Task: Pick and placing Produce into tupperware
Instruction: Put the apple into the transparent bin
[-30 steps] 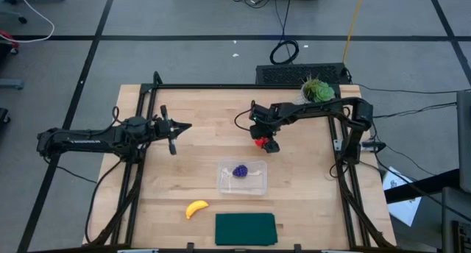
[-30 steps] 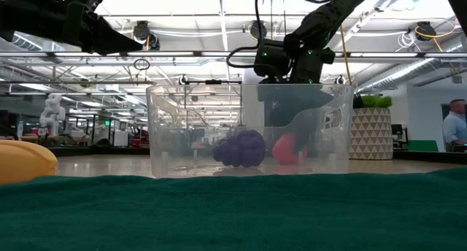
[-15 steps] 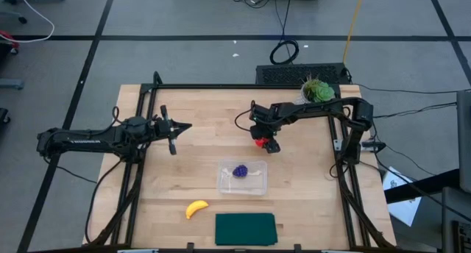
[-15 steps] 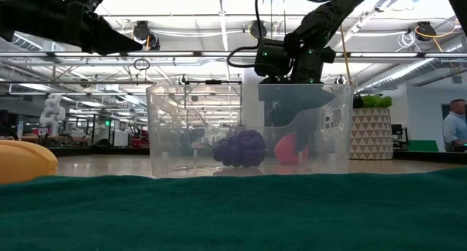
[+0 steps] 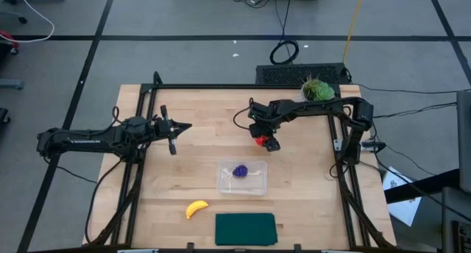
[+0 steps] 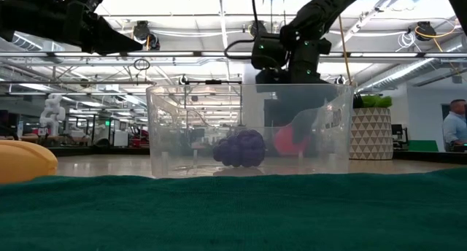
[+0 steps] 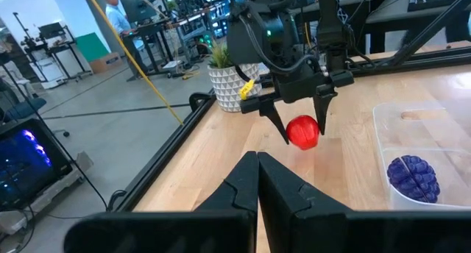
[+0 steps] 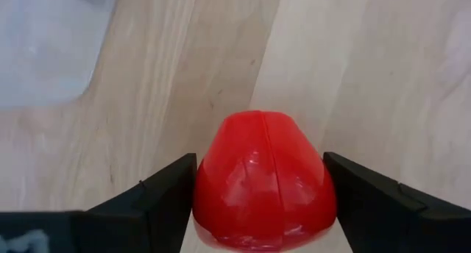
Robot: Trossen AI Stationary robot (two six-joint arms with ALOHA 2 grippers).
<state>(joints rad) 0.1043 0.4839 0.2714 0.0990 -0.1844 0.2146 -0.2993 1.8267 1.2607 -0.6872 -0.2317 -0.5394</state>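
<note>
Strawberry (image 8: 261, 181) sat squeezed between our right gripper's (image 7: 300, 128) two fingers, lifted off the table (image 5: 199, 106), up the table from the tub (image 5: 242, 177). Grapes (image 5: 240, 170) lay inside the tub. Banana (image 5: 196, 208) lay on the wood beside a green mat (image 5: 245, 229). Our left gripper (image 5: 174, 128) waited far off, fingers shut on nothing.

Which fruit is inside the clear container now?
Only the purple grapes in the container; strawberry and banana lie outside it.
</note>
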